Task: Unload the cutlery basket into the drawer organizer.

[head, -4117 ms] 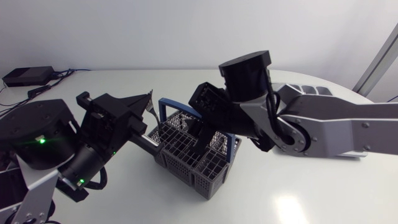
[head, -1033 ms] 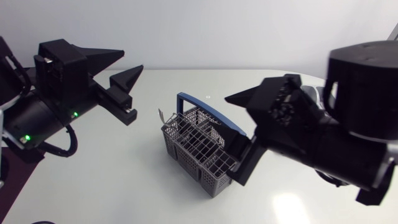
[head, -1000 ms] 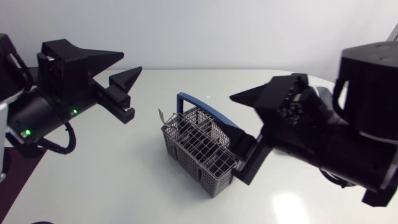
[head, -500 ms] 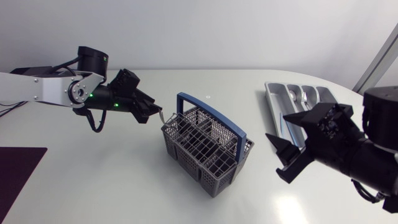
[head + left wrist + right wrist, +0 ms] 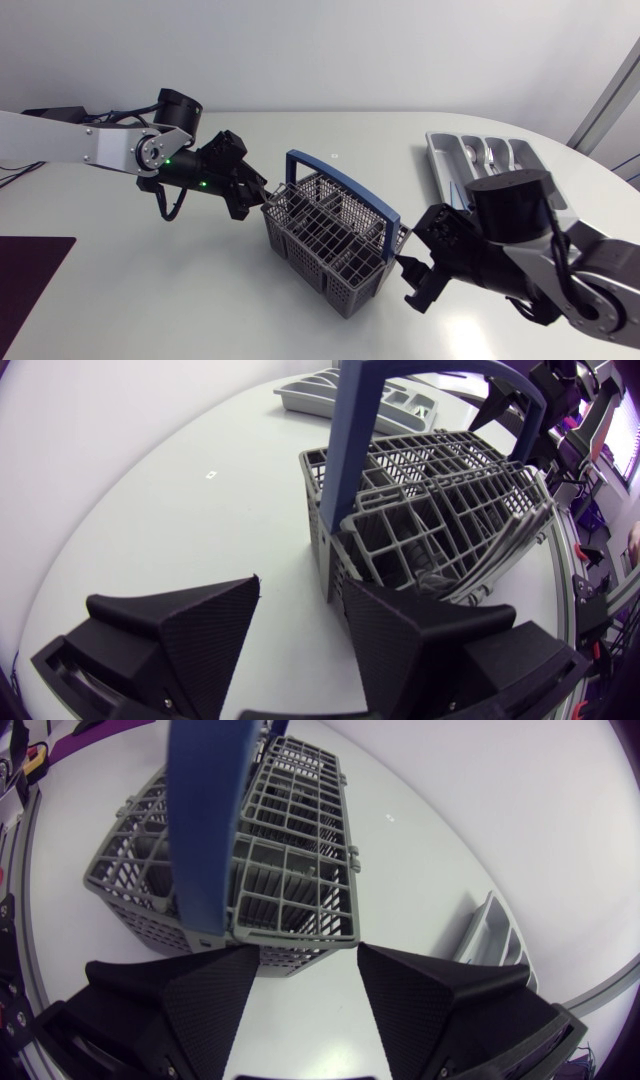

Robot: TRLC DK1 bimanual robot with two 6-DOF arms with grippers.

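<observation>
Two claws, both spread open and empty, flank the cutlery basket [image 5: 325,240] mid-tabletop [image 5: 180,290]: left claw [image 5: 252,192] at one end, right claw [image 5: 408,282] at the other. The drawer organizer [image 5: 437,160] lies well apart. This looks like the approach step; next, both claws must turn the basket around by its ends, though I cannot tell what the basket holds.

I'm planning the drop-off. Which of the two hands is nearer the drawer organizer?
The right hand, at the corner of the basket that faces the drawer organizer; the left hand is at the basket's opposite end.
</observation>
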